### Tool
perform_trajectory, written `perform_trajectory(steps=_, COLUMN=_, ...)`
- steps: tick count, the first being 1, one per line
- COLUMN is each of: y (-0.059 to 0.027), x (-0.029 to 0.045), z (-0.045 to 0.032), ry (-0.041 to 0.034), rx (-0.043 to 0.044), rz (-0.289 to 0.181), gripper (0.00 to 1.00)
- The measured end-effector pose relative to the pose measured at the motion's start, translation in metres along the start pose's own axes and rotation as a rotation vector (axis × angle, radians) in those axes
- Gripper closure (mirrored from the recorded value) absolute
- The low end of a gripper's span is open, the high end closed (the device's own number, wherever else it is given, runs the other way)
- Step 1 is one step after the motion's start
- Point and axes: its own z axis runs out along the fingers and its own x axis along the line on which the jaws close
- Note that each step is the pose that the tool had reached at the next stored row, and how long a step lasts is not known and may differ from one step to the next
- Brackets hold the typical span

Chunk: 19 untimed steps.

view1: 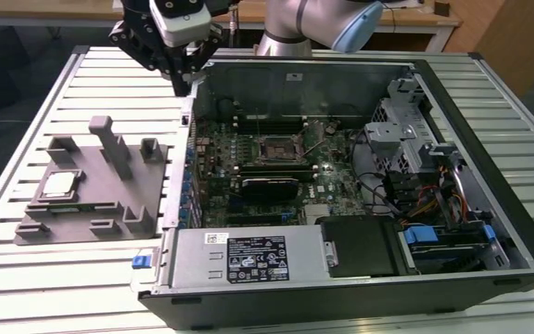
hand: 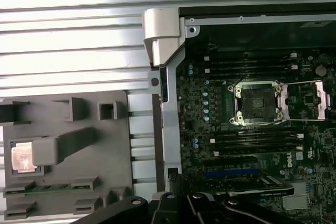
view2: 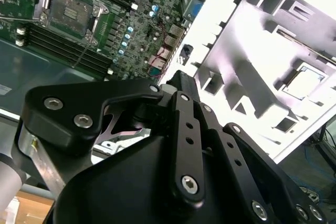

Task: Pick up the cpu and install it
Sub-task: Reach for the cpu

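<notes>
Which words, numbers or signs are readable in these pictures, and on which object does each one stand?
Only "DELL" on the motherboard is surely readable.
Black label on the power supply: print too small.
White sticker beside that label: too small.
Other motherboard markings: too small.
cpu top: no print can be made out.

Showing mostly bare metal and matt plastic.
Gleaming smooth, pale silver metal on the cpu [view1: 58, 186]; staying matt grey moulded plastic over the fixture [view1: 109, 202]; shining softly as ribbed pale metal across the table [view1: 26, 271]; wearing matt black on the gripper [view1: 183, 80]; rimming the dark socket [hand: 257, 103] in bright metal; lining the case [view1: 295, 87] with dull grey sheet metal.
</notes>
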Motion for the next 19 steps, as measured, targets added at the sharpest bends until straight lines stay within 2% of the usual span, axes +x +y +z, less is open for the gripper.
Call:
perform_trajectory(steps=8, y=-0.0009, x=0.0190, z=0.0006, ry=0.0000, rx=-0.0001, rz=0.000, gripper=0.89)
perform_trajectory(steps=19, y=-0.0027, x=0.0551, z=0.0016, ry=0.0001, rx=-0.0001, rz=0.000, gripper=0.89)
